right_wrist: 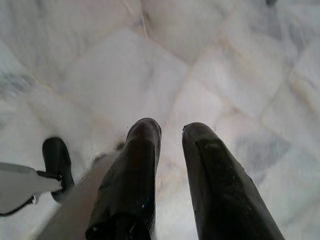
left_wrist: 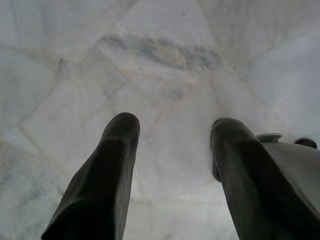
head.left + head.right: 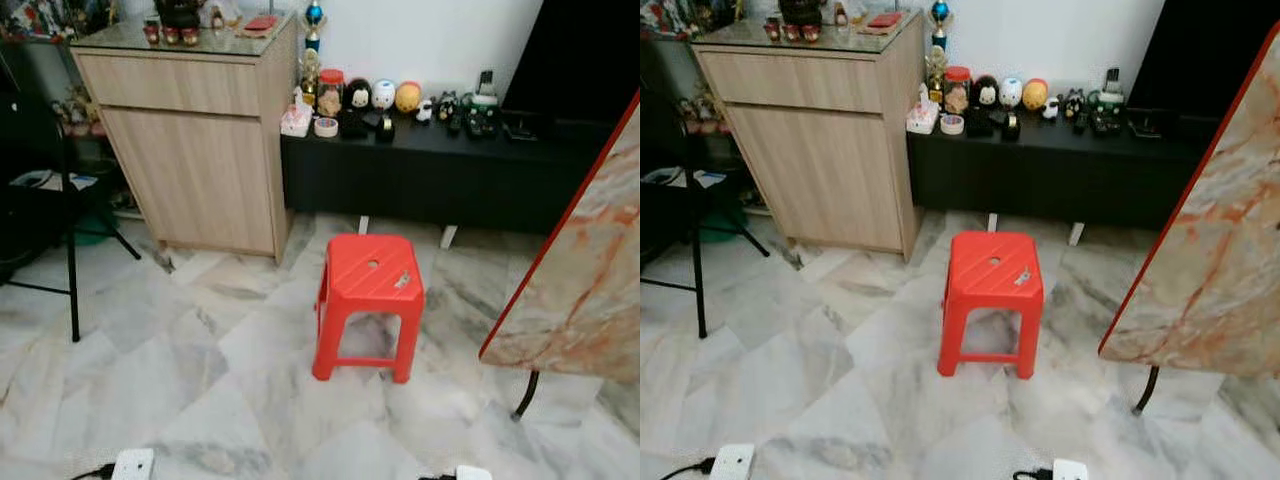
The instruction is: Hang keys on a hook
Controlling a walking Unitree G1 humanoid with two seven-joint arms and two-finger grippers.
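A red plastic stool (image 3: pixel 370 268) stands on the marble floor in the middle of the room. On its seat, near the right edge, lies a small silvery object (image 3: pixel 403 281) that may be the keys; it is too small to tell. Both arms hang low over the floor. In the left wrist view my left gripper (image 2: pixel 175 125) is open, its fingers wide apart over bare tiles. In the right wrist view my right gripper (image 1: pixel 171 127) is open by a narrow gap, with nothing between its fingers.
A light wooden cabinet (image 3: pixel 200 150) stands at the back left. Beside it, a low black console (image 3: pixel 420 165) carries several figurines. A marble-patterned tabletop with a red edge (image 3: pixel 590 260) juts in from the right. A black chair frame (image 3: pixel 70 250) is at the left.
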